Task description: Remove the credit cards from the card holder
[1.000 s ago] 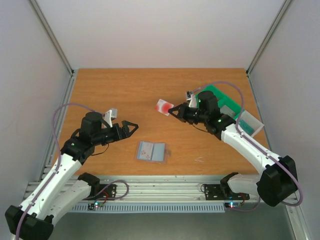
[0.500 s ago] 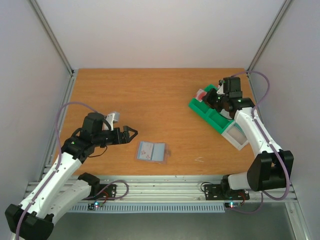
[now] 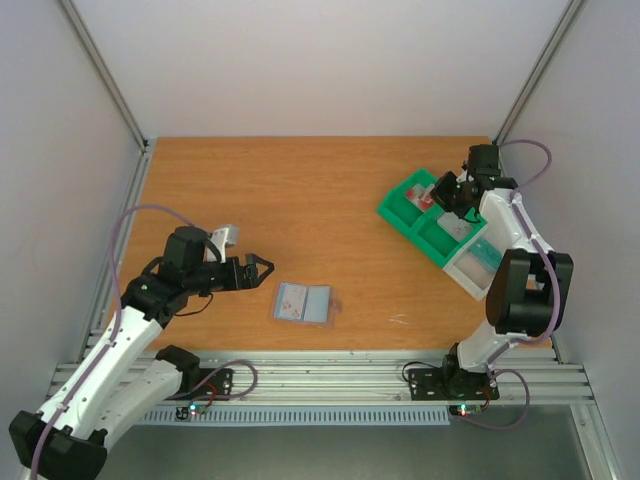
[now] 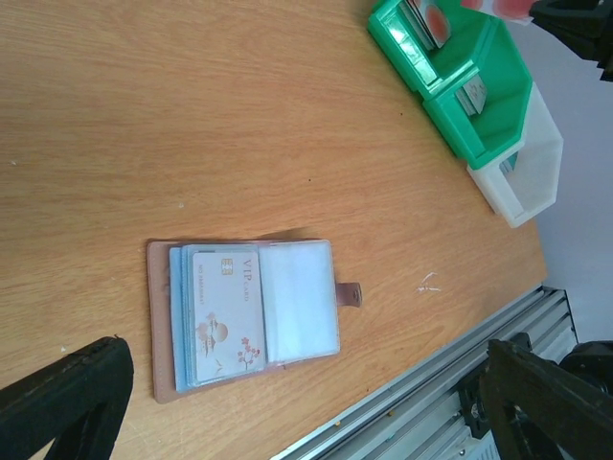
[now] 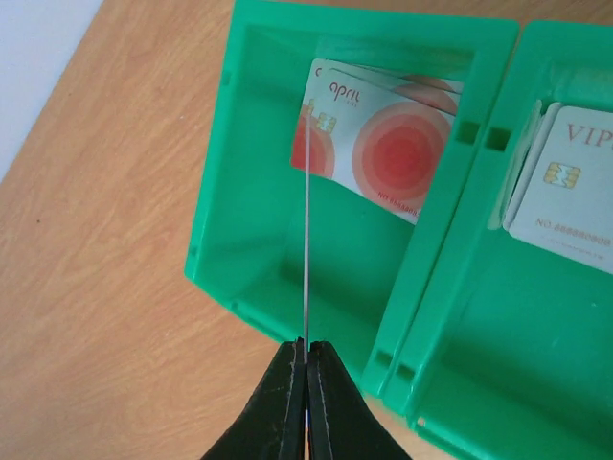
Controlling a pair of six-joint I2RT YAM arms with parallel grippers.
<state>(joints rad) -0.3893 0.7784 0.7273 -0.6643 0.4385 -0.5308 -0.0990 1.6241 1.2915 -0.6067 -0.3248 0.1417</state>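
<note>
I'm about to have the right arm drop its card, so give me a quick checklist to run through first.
1. Right gripper shut on the held card: ok, the card is pinched edge-on.
2. Held card above the green tray, over its end compartment: ok in the wrist view.
3. Room in that compartment: ok, only a few red-and-white cards lie inside.
4. Left gripper open and apart from the card holder: ok.
5. Card holder lying open and flat: ok.
6. Card holder emptied: not ok, cards still sit in it.
</note>
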